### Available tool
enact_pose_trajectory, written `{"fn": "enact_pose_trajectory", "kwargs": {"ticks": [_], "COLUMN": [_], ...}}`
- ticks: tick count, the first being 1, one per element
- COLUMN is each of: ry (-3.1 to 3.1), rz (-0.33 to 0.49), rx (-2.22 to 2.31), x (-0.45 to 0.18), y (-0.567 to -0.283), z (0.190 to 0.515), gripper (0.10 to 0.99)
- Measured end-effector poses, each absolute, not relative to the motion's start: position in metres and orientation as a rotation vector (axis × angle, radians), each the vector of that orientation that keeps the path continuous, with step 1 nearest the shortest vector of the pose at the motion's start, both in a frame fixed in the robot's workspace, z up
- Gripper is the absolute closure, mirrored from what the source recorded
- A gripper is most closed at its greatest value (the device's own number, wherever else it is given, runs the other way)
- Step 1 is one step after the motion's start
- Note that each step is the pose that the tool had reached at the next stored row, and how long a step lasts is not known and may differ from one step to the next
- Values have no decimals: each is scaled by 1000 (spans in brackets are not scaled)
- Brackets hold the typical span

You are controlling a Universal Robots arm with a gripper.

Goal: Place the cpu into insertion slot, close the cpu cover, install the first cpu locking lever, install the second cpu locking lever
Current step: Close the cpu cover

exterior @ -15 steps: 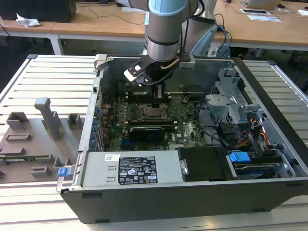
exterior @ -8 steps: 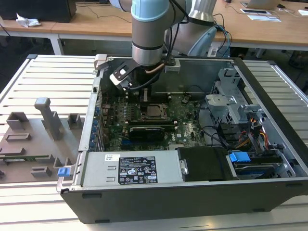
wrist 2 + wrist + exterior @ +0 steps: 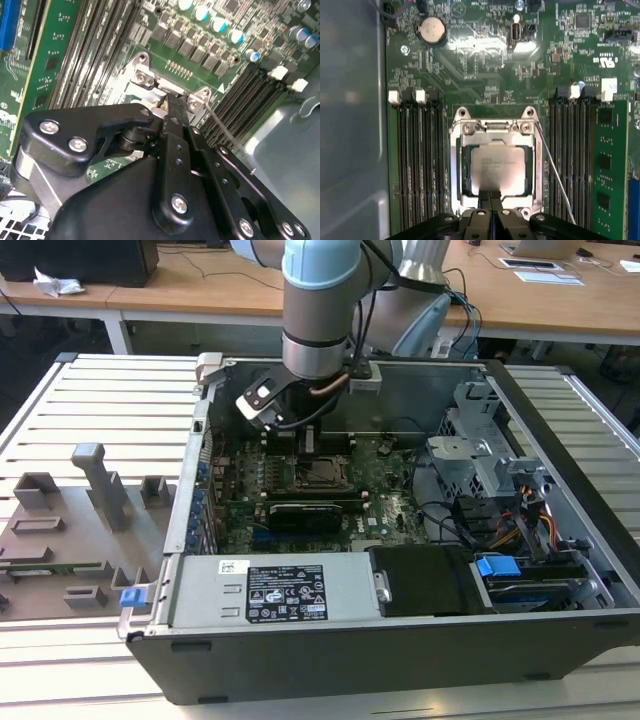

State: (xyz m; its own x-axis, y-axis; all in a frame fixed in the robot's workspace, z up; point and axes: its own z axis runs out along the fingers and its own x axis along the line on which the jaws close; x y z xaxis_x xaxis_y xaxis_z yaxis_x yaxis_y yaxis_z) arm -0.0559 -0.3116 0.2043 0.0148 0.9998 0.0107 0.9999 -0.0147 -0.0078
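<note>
**Hand** (image 3: 490, 200): fingers pressed together, nothing btwn them. Tips sit low at the mid of the cover's edge, opp. its two-screw side. Touching or just clear of it: can't tell.

**Cpu** (image 3: 497, 167): seated flat in slot (image 3: 464, 176), silver top showing thru the cover's cut-out. Lies straight ahead of the tips, just beyond them.

**Cover** (image 3: 455, 165): down flat over cpu, frame round all four sides. Judged closed.

**Lever** (image 3: 555, 175): thin wire, long axis along one side of slot, splaying off from it toward the hand end. Just beside hand, apart from it. Looks unlatched.

**RAM slots** (image 3: 417, 160): banks on both flanks of slot, running parallel to the lever's side.

**Board** (image 3: 485, 75): green, carries all the above. Sits in open case (image 3: 400, 665) on slatted worktop (image 3: 100, 390).

**Status (judged):** cpu in, cover shut, lever not yet locked.
</note>
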Motion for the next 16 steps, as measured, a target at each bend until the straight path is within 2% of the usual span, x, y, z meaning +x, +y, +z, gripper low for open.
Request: {"fn": "enact_pose_trajectory", "kwargs": {"ticks": [4,16], "ry": [-2194,-2157], "rz": [-3,36], "rx": [-2226,-2188], "x": [-53,-21], "y": [-312,-327], "z": [219,224], "gripper": [980,980]}}
